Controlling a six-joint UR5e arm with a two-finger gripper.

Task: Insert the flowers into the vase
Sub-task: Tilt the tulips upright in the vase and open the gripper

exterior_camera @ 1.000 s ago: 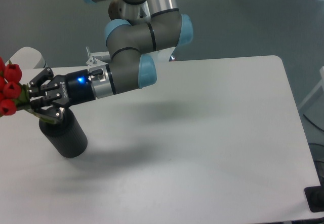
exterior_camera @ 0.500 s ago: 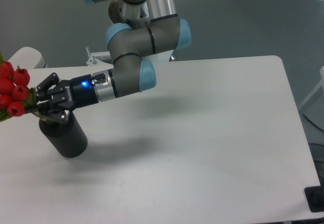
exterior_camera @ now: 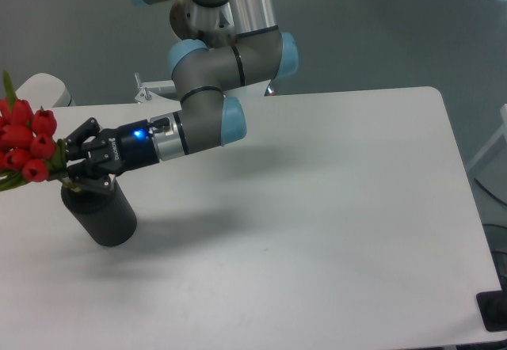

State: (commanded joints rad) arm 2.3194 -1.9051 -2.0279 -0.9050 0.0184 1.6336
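Note:
The flowers (exterior_camera: 25, 142), red tulip buds with green leaves, lean out to the left at the table's left edge. Their stems run into my gripper (exterior_camera: 73, 162), which is shut on them just above the vase's top. The vase (exterior_camera: 101, 210), a matte black cylinder, stands tilted slightly on the white table (exterior_camera: 317, 223) at the left. The stem ends are hidden behind my fingers, so I cannot tell whether they are inside the hole.
A white rounded object (exterior_camera: 46, 90) sits at the far left behind the flowers. A small metal bracket (exterior_camera: 146, 91) stands at the table's back edge by the arm's base. A dark object (exterior_camera: 493, 310) is at the lower right corner.
My gripper has shifted down and a little right and rotated, so the flower heads have swung rightward, closer to upright. The vase has not moved.

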